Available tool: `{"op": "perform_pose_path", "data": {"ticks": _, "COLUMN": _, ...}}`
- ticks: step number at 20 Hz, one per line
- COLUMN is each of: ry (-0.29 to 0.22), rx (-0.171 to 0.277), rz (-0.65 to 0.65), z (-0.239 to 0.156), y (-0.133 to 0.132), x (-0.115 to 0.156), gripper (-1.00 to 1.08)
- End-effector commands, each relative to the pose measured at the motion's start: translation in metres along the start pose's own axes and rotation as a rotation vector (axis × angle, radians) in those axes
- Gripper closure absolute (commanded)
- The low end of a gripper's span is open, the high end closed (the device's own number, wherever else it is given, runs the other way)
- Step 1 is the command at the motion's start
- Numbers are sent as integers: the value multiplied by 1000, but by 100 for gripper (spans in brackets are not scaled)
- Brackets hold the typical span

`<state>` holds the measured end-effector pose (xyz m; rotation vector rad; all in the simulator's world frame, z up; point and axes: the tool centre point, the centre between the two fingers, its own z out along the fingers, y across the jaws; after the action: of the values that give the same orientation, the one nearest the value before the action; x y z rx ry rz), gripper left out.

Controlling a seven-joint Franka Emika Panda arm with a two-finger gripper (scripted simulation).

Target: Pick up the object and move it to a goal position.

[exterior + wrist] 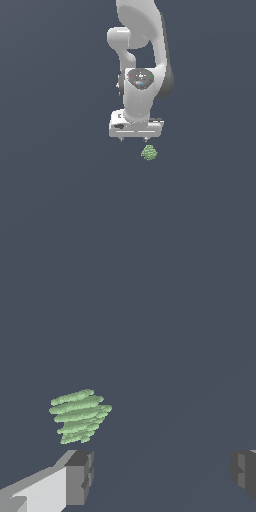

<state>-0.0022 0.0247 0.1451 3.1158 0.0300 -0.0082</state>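
Note:
The object [149, 152] is a small light-green bumpy blob on the dark floor, just below and slightly toward the exterior view's right of my gripper [133, 140]. The white gripper hangs from the arm, fingers pointing down, jaws wide apart and empty. In the wrist view the object [80, 416] shows as a ridged green lump close to one grey fingertip [80, 476]; the other fingertip [244, 472] is far across the frame. The object lies beyond the fingertips, not between them.
The white arm [142, 45] rises above the gripper in the exterior view. A plain dark grey-blue floor [60, 200] fills the scene. No goal marker shows.

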Motion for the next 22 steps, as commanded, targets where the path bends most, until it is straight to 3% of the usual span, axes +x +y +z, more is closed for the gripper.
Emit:
{"op": "perform_pose_path", "data": {"ticks": 1, "ry": 0, "rx": 2, "rz": 37, "z": 3, "y": -5, "x": 1, "gripper": -92}}
{"op": "perform_pose_path", "data": {"ticks": 22, "ry": -2, "rx": 23, "rz": 499, "z": 41, "y": -67, "x": 7, "gripper": -92}}
